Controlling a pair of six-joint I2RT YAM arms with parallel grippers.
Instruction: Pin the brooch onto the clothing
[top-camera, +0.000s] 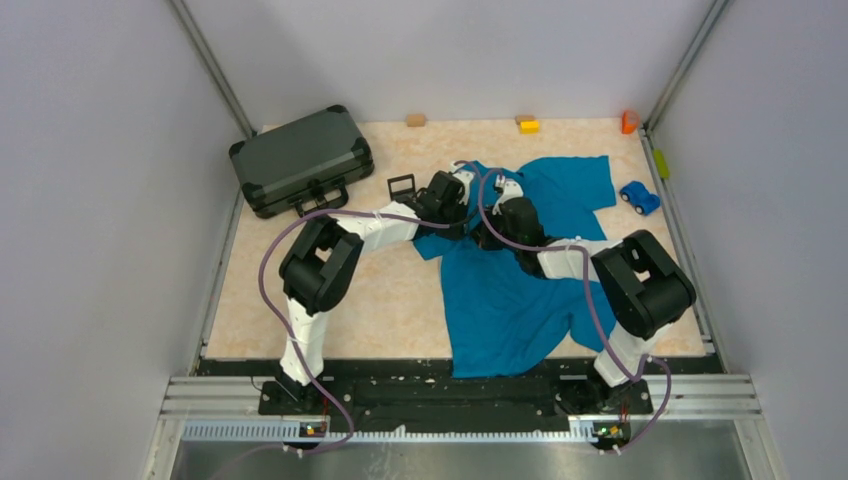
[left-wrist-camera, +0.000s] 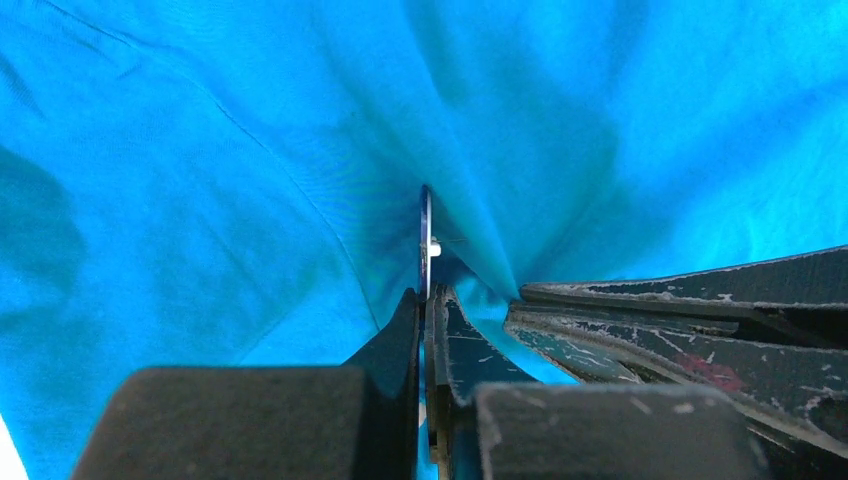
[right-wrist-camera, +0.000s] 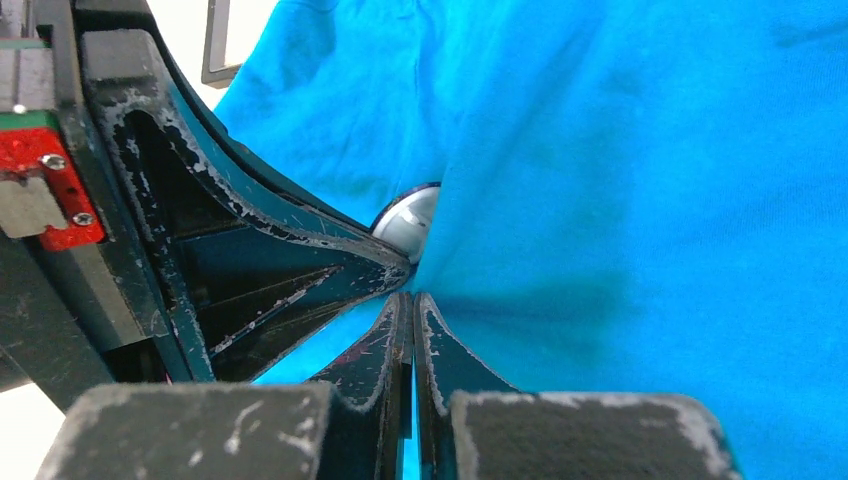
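The shirt (top-camera: 510, 300), soft teal-blue knit, is lying rumpled across the middle of the pale, speckled worktop (top-camera: 380, 300), with one sleeve spreading toward the far right. Both arms are reaching over its upper part, their wrists close together. The left gripper (left-wrist-camera: 427, 298) is holding the brooch (left-wrist-camera: 425, 235) by its lower edge, with the scuffed black jaws pressing flat on the thin disc. From the left wrist the brooch is showing edge-on, as a slim, upright dark sliver with a small pale stud sticking out of its right face toward the cloth. The fabric is bunching against that side, and its creases are running down to the pinch. The right gripper (right-wrist-camera: 412, 298) is sitting just beside the left one. Its jaws are closed with a sliver of teal showing between them, so they are nipping a fold of the shirt. From the right wrist the brooch is appearing as a rounded, glossy grey face, peeking out between the left gripper's triangular finger and the edge of the cloth, which is covering part of it. A hard, dark grey case (top-camera: 300, 160) with a ribbed lid is sitting at the far left corner. A thin black rectangular frame (top-camera: 402, 188) is standing near the left wrist. A bright blue toy car (top-camera: 640, 197) is resting just off the right sleeve.
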